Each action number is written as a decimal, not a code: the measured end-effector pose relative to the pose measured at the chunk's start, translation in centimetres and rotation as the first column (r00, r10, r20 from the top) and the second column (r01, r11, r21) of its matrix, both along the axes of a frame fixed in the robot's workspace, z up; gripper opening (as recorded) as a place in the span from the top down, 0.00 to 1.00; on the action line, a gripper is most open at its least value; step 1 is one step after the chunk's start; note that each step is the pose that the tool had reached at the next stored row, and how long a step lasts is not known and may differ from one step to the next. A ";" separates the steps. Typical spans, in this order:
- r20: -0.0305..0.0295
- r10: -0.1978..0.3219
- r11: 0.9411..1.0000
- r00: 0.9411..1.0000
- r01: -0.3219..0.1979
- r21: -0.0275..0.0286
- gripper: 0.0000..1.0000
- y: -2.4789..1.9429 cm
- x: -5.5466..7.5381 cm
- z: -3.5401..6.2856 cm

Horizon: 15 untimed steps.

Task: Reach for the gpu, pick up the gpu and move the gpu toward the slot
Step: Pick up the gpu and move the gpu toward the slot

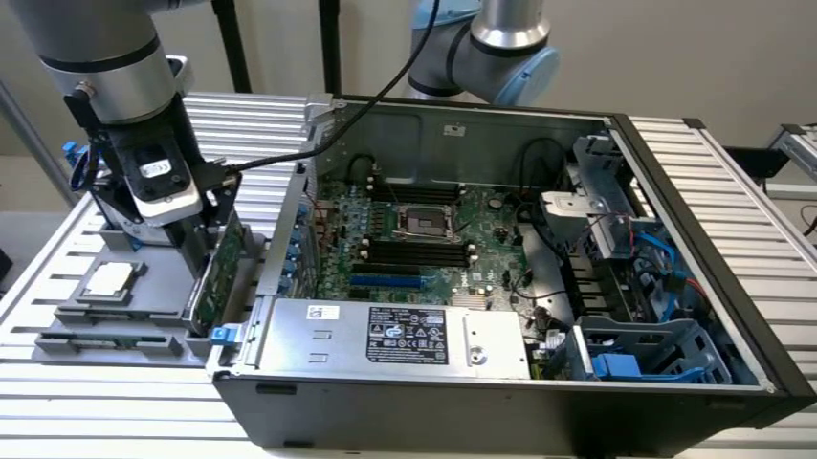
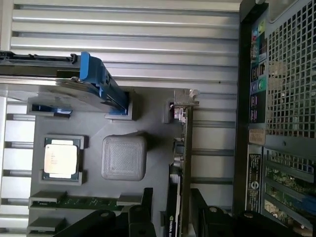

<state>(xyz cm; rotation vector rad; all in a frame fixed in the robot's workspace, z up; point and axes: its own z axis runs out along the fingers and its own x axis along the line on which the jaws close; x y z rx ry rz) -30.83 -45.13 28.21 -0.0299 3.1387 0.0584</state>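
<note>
The gpu (image 1: 228, 260) stands on edge in the grey holder tray (image 1: 77, 316) at the exterior view's left, beside the open computer case. In the wrist view the gpu (image 2: 186, 148) is a thin green card seen edge-on, its silver bracket at the far end. My gripper (image 1: 210, 251) is lowered over it. It is open (image 2: 172, 200), with one black finger (image 2: 146, 205) on each side of the card and a gap between them and the card. The blue slot (image 1: 386, 282) lies on the motherboard inside the case.
The tray also holds a square silver processor chip (image 2: 60, 159), a memory stick (image 2: 81, 201) and a hard drive with blue clips (image 2: 94, 79). The case's rear wall (image 2: 276, 123) stands close beside the gpu. A second arm (image 1: 504, 48) stands behind the case.
</note>
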 end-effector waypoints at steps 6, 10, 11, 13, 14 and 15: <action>0.000 0.000 1.000 1.000 0.000 0.000 0.58 -0.01 0.1 -1.10; 0.000 0.000 1.000 1.000 0.000 0.000 0.58 -0.02 0.2 -1.82; 0.000 0.000 1.000 1.000 0.000 0.000 0.58 -0.03 0.2 -2.01; 0.000 0.000 1.000 1.000 0.000 0.000 0.58 -0.04 0.3 -2.38; 0.000 0.000 1.000 1.000 0.000 0.000 0.58 -0.05 0.3 -2.56; 0.000 0.000 1.000 1.000 0.000 0.000 0.58 -0.06 0.3 -2.74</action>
